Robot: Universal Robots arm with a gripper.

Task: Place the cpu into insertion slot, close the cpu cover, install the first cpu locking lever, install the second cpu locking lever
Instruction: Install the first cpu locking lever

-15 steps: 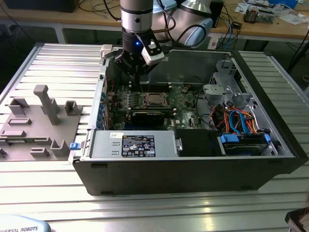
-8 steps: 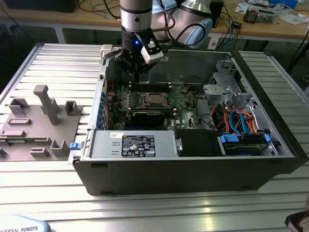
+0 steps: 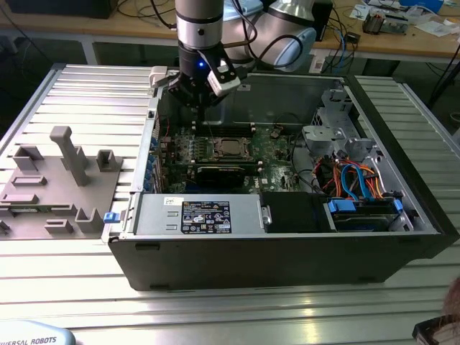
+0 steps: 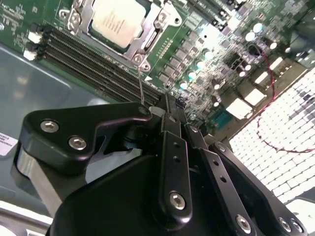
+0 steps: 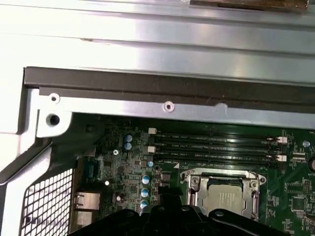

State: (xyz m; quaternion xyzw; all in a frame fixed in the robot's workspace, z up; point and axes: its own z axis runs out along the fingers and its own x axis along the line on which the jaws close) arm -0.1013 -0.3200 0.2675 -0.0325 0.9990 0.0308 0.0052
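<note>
Fingers [image 4: 165,115] look pinched together with nothing between them, so your gripper [image 3: 200,100] is carrying nothing. It hangs above the green board [image 3: 277,154], near the case's back wall [image 3: 287,90]. The chip [image 4: 118,18] already sits in its socket [image 4: 81,22], and the metal frame plate [image 5: 194,184] appears folded down around it. Your placement looks done, cover probably too. I can't tell whether either locking lever is latched, so treat both as open items.
</note>
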